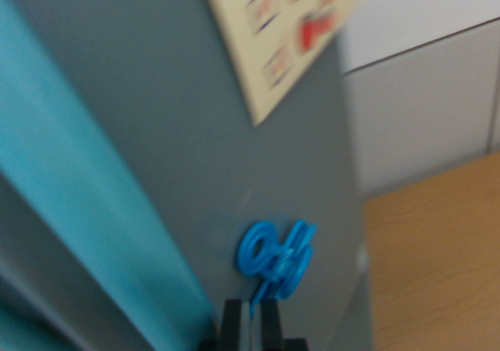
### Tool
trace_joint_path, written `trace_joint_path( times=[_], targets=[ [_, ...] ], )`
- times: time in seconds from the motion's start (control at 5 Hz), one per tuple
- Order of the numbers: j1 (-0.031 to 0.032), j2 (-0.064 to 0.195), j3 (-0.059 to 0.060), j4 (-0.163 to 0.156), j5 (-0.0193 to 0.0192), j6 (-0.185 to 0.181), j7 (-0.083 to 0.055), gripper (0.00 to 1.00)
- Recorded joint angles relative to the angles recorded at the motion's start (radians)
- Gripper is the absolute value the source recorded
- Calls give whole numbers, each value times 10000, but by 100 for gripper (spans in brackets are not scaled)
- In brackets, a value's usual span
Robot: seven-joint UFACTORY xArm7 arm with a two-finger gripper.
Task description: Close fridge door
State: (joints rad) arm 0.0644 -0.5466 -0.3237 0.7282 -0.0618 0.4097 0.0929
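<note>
Grey fridge door [180, 132] fills the view — wooden floor [437, 265] at four o'clock, pale wall [426, 101] above. Gripper [251, 320] at six o'clock, nearly closed — nothing held.

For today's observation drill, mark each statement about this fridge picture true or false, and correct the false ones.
1. A blue magnet sits on the grey door. True.
2. The card on the door is plain black. False: it is cream with red and orange pictures.
3. A teal strip runs along the wrist view's left. True.
4. The floor is green carpet. False: it looks like brown wood.
5. The end effector shows at the bottom edge. True.
</note>
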Motion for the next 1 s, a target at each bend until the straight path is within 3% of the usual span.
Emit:
trace_joint_path(
  times=[0.2, 0.4, 0.6, 0.8, 1.0],
  targets=[
    [0, 0, 0, 0, 0, 0, 0, 100],
    [0, 376, 376, 175, 0, 0, 0, 100],
    [0, 376, 376, 175, 0, 0, 0, 100],
    [0, 820, 771, 645, 0, 0, 0, 100],
    [0, 820, 771, 645, 0, 0, 0, 100]
  ],
)
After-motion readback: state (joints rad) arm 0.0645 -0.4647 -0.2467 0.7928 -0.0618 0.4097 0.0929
